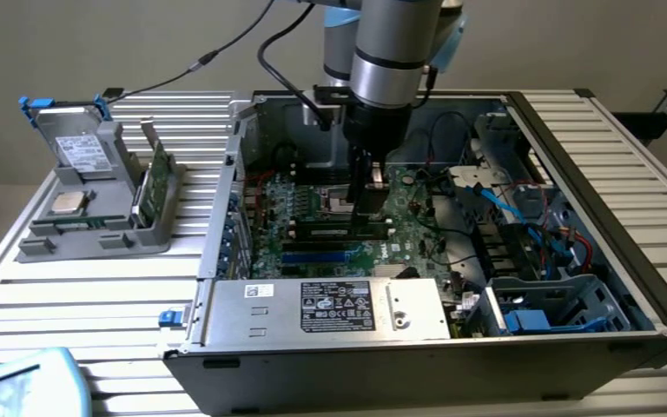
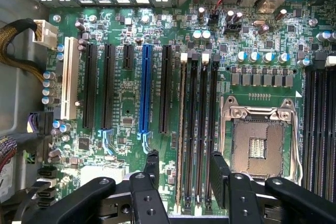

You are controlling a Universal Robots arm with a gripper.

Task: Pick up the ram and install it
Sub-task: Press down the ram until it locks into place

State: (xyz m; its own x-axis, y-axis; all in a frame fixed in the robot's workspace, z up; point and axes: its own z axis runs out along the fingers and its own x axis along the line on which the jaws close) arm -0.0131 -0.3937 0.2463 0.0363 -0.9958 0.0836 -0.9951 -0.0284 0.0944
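The ram point(image 1: 336, 231), a long narrow green stick with dark chips, stands on edge in a black slot of the motherboard point(image 1: 310, 204) inside the open computer case. My gripper point(image 1: 368, 207) hangs straight above its end towards the exterior view's right. In the wrist view the gripper point(image 2: 185, 160) is open, and its black fingers point(image 2: 152, 167) straddle the bank of four long memory slots point(image 2: 198, 129) without touching them. Nothing is held between the fingers. The stick itself is hard to pick out edge-on in the wrist view.
The empty processor socket point(image 2: 258, 142) lies beside the slots. A grey holder point(image 1: 90, 221) on the exterior view's left carries a green card with a silver bracket point(image 1: 154, 182), a silver processor chip point(image 1: 69, 202) and a drive point(image 1: 79, 149). The power supply point(image 1: 327, 306) and cables point(image 1: 519, 204) crowd the case.
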